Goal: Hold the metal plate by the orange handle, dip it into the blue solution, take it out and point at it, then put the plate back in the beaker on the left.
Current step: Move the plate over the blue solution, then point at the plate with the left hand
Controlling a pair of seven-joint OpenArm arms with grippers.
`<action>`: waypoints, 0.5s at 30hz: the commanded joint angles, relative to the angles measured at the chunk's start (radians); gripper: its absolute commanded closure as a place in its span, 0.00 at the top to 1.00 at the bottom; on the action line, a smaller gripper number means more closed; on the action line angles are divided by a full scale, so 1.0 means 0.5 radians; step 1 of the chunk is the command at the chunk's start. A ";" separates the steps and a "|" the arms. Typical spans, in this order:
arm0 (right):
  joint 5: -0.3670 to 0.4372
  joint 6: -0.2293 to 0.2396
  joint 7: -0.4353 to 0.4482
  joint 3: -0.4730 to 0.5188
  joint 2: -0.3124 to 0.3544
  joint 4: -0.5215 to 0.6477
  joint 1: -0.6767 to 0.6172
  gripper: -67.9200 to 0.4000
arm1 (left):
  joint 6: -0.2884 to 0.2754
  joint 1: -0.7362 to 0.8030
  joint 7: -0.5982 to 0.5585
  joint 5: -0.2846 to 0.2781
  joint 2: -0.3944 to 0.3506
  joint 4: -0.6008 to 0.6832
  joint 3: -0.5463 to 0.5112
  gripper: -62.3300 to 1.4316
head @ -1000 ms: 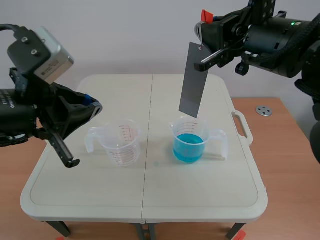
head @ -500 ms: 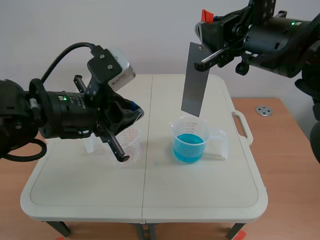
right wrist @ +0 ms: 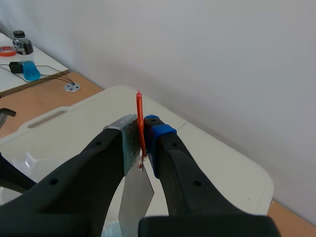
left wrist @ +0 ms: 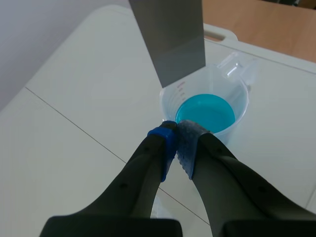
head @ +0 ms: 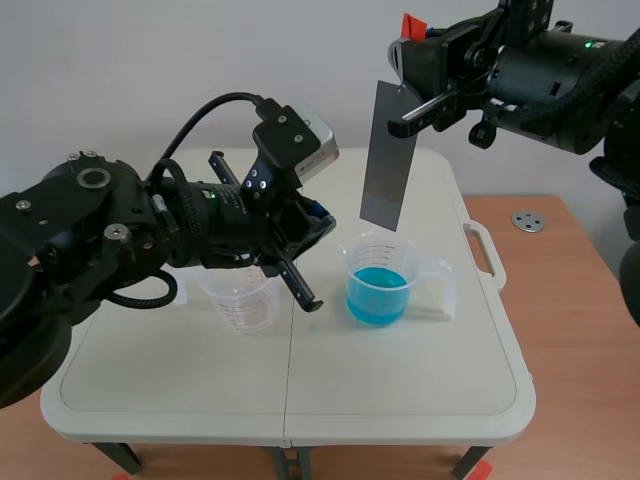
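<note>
Raised, our right fingers [right wrist: 159, 136] clamp the orange handle [right wrist: 139, 121] of one metal plate [head: 388, 155]. Our closed left fingers [left wrist: 164, 144] point toward it, near two beakers [head: 378, 285].

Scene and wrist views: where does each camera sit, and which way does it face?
Scene view: between the arms, facing across the table; both arms show.
Left wrist view: on the left arm, looking down past the shut left claw at the blue-solution beaker.
Right wrist view: on the right arm, looking roughly level past the right claw gripping the orange handle.
All share the metal plate.
</note>
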 commanded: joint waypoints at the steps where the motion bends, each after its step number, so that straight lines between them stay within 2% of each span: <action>1: 0.038 0.014 0.030 0.010 0.011 0.043 0.030 0.02 | 0.011 -0.042 -0.029 0.006 0.027 -0.011 0.018 0.05; 5: 0.039 0.014 0.030 0.010 0.011 0.043 0.030 0.02 | 0.040 -0.088 -0.066 0.024 0.058 -0.073 0.056 0.05; 9: 0.044 0.014 0.030 0.010 0.011 0.043 0.030 0.02 | 0.135 -0.114 -0.117 0.084 0.089 -0.095 0.071 0.05; 15: 0.046 0.014 0.030 0.010 0.011 0.043 0.030 0.02 | 0.134 -0.114 -0.134 0.114 0.113 -0.097 0.071 0.05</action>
